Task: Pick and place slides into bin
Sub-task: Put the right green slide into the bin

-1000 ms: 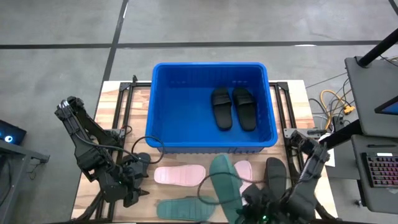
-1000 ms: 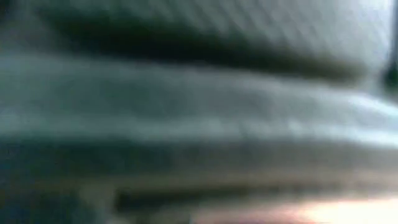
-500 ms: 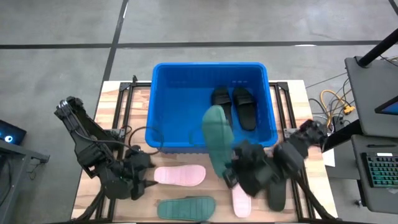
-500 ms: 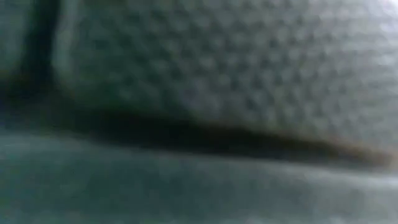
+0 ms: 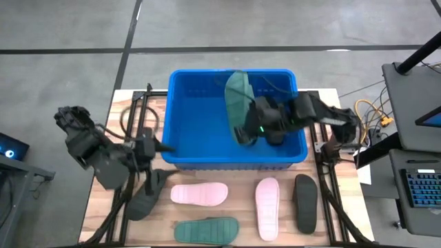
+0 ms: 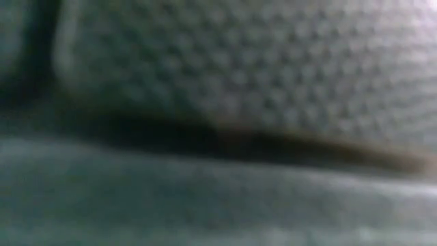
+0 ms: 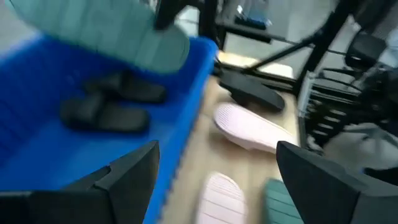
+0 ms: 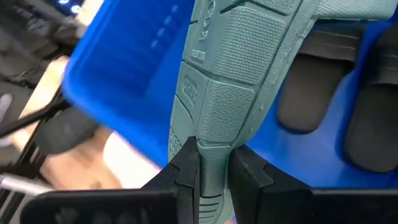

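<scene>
Right hand (image 8: pixel 208 165) pinching green slide (image 8: pixel 249 68), over blue bin (image 5: pixel 207 148)

Wooden table (image 5: pixel 324 103): bin (image 5: pixel 207 160), 5 slides (image 5: pixel 199 194)

One camera looks straight down on the counter (image 5: pixel 138 117). Both wrist cameras face the blue bin (image 7: pixel 56 149) closely. The low one is blocked.

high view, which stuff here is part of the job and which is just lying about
Job: green slide in right gripper over blue bin; black pair inside; pink slides, green slide, dark slides on table.

Lying about: keyboard, yellow cables.
</scene>
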`<action>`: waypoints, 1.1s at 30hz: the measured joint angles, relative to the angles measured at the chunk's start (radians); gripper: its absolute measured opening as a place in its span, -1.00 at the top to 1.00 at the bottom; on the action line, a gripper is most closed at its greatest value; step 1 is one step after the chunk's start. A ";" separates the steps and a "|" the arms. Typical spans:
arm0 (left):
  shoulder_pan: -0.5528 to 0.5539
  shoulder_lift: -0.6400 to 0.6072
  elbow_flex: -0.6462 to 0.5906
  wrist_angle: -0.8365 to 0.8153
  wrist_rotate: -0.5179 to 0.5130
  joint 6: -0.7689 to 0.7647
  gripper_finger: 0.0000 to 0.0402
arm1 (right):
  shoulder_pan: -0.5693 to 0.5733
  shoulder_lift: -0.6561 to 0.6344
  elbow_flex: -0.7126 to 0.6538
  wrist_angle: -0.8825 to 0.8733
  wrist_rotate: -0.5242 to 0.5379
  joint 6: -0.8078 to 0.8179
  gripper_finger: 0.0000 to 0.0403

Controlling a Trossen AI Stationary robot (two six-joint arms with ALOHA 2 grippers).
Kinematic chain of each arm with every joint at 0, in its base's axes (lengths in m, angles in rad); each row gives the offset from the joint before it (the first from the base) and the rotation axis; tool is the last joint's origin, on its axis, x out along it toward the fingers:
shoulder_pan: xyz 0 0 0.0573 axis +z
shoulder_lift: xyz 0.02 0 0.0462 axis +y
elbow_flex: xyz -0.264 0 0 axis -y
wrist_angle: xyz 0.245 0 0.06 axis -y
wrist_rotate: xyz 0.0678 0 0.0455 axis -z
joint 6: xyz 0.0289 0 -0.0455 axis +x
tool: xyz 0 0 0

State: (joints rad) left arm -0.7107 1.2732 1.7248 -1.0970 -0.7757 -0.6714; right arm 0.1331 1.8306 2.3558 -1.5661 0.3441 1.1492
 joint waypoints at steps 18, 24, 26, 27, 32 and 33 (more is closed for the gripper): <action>0.140 -0.017 0.139 -0.364 -0.074 0.136 -0.52 | -0.325 0.179 0.000 -0.003 -0.231 -0.075 0.78; 0.155 -0.019 0.137 -0.388 -0.071 0.189 -0.52 | -0.384 0.234 0.000 0.031 -0.237 -0.093 0.78; 0.155 -0.024 0.137 -0.388 -0.069 0.207 -0.52 | -0.390 0.259 0.000 0.025 -0.247 -0.104 0.79; 0.155 -0.026 0.137 -0.388 -0.068 0.213 -0.52 | -0.390 0.270 0.000 0.019 -0.250 -0.113 0.79; 0.155 -0.039 0.137 -0.387 -0.068 0.237 -0.52 | -0.389 0.335 0.000 -0.006 -0.267 -0.128 0.79; 0.155 -0.042 0.136 -0.388 -0.067 0.242 -0.52 | -0.389 0.345 0.000 -0.005 -0.270 -0.122 0.79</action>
State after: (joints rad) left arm -0.5556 1.2307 1.8607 -1.4845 -0.8429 -0.4292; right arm -0.2558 2.1754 2.3562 -1.5709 0.0746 1.0276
